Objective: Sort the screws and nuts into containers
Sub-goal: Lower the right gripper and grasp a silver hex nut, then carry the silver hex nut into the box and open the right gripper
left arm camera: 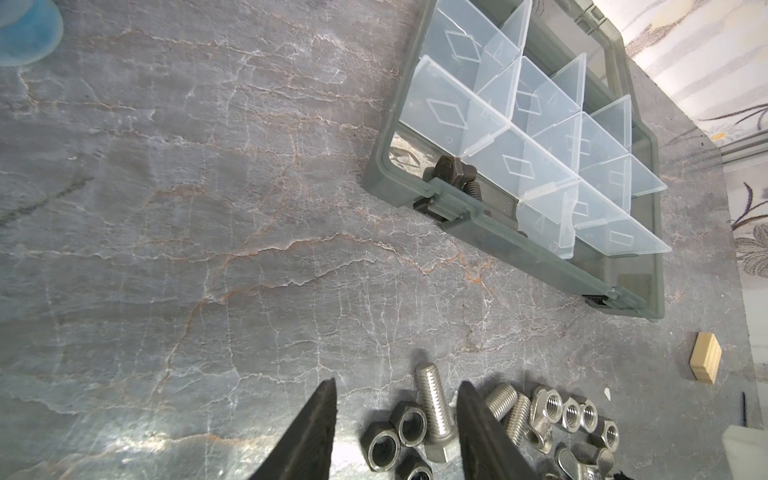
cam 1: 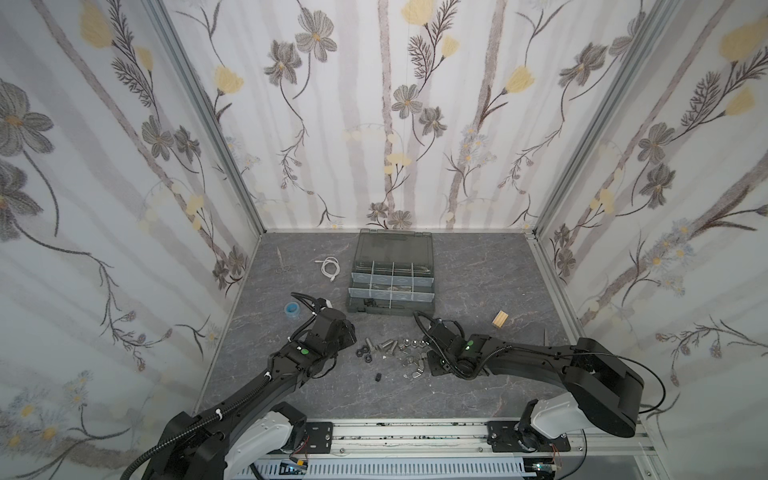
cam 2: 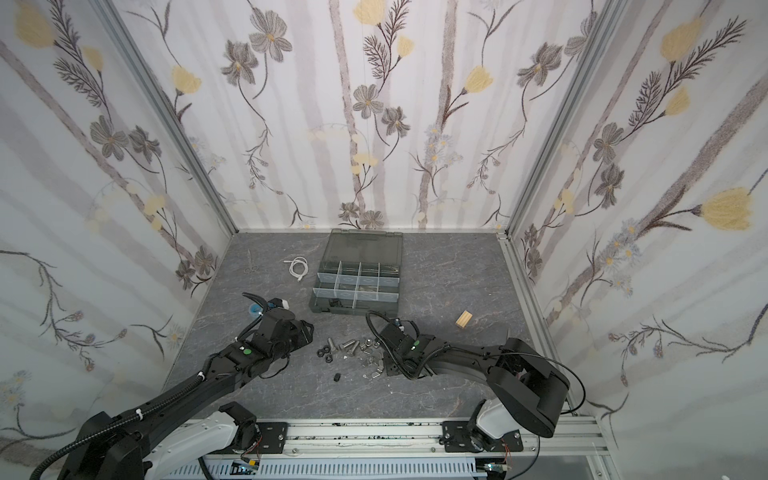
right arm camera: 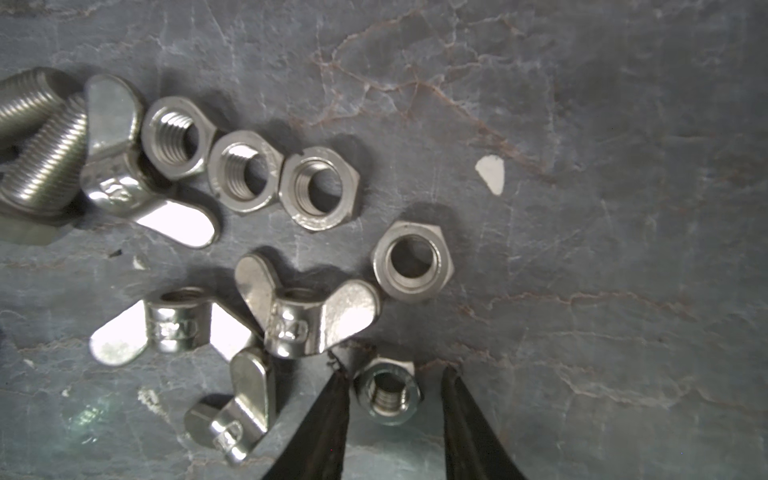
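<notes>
Jaws of the right gripper (right arm camera: 395, 372) stand partly open around a silver hex nut (right arm camera: 387, 392), one finger almost touching it and the other clear, so nothing is gripped. The left gripper (left arm camera: 397, 384) is half open and empty, straddling a silver screw (left arm camera: 432, 409) and black nuts (left arm camera: 399, 432), with the containers (left arm camera: 615, 286) ahead of its tips.

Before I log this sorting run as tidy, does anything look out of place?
Yes. A wooden block, a white cable, scissors and a blue roll lie on the table near the case; none is hardware to sort.
</notes>
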Robot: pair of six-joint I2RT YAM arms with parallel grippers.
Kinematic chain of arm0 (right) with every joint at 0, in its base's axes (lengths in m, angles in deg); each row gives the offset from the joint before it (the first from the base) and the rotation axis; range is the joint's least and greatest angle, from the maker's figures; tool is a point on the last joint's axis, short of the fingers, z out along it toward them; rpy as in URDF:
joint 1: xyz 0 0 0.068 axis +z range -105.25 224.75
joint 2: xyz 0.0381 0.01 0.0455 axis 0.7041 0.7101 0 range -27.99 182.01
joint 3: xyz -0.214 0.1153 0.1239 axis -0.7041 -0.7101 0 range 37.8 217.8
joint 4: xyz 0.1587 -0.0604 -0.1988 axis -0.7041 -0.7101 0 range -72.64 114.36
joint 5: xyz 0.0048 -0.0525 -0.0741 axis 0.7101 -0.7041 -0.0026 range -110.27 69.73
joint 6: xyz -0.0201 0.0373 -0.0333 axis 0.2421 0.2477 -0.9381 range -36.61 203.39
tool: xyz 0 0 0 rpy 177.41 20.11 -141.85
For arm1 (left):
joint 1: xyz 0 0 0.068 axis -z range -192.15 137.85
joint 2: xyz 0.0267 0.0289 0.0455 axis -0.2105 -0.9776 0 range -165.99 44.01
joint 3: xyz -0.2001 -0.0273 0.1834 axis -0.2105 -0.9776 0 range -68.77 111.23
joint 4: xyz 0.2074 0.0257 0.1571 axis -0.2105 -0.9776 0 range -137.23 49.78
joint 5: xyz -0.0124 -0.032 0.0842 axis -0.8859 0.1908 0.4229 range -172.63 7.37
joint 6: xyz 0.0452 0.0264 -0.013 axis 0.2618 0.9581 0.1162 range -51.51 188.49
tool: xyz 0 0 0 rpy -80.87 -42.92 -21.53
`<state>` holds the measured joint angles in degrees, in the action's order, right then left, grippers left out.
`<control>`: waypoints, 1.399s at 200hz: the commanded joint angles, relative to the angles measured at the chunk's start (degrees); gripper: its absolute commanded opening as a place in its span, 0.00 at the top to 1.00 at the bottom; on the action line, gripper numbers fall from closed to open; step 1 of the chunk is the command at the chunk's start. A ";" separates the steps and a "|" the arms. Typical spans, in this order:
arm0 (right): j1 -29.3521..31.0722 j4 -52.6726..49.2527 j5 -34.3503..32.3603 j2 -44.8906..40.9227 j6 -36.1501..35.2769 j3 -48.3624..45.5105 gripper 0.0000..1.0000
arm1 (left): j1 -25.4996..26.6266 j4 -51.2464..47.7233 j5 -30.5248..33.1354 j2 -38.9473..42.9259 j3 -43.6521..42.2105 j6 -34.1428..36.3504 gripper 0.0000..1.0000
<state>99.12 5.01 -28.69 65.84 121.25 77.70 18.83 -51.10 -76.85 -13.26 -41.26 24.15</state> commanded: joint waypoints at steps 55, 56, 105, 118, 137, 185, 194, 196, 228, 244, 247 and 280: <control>0.98 -3.44 -4.66 4.00 -6.31 2.81 0.69 | -0.04 1.03 -0.07 2.13 -1.70 -1.66 0.50; 0.95 -3.47 -4.67 4.00 -6.36 2.81 0.69 | -0.04 1.03 -0.11 2.19 -1.73 -1.69 0.50; 1.09 -1.99 -3.38 3.84 -6.25 2.44 0.76 | -0.05 1.03 -0.16 4.17 -3.08 -2.51 0.50; 1.09 -1.23 -2.74 3.45 -5.77 1.75 0.78 | -0.09 1.03 -0.33 4.47 -3.23 -2.76 0.50; 1.09 -0.29 -2.12 2.33 -5.01 0.72 0.79 | -0.04 1.03 -0.51 5.09 -3.50 -3.34 0.50; 0.08 -1.40 -2.26 -0.41 -6.61 1.67 0.80 | -0.04 1.03 -0.42 5.68 -3.35 -3.48 0.50; -0.60 -1.89 -1.96 -0.98 -7.35 2.56 0.80 | -0.04 1.03 -0.33 5.69 -3.25 -3.48 0.50; -0.83 -2.02 -1.99 -1.11 -7.58 2.73 0.80 | -0.02 1.03 -0.33 5.69 -3.29 -3.48 0.50; -5.40 -3.30 -1.77 -1.99 -11.52 8.67 0.79 | -0.04 1.12 -0.33 5.38 -3.23 -2.92 0.50; -9.18 -3.32 -1.12 -1.47 -13.49 12.71 0.79 | -0.03 1.21 -0.33 4.78 -3.00 -2.35 0.50; -9.67 -3.32 -1.08 -1.21 -13.85 13.60 0.79 | -0.04 1.26 -0.38 4.61 -2.93 -2.26 0.49; -12.77 -3.32 -1.09 4.51 -16.82 24.04 0.80 | -0.04 1.63 -1.20 3.35 -2.22 -1.96 0.49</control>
<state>87.63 0.90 -30.16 66.60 108.10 95.43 18.83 -50.81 -77.95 -9.33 -44.35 21.79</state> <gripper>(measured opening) 0.220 0.506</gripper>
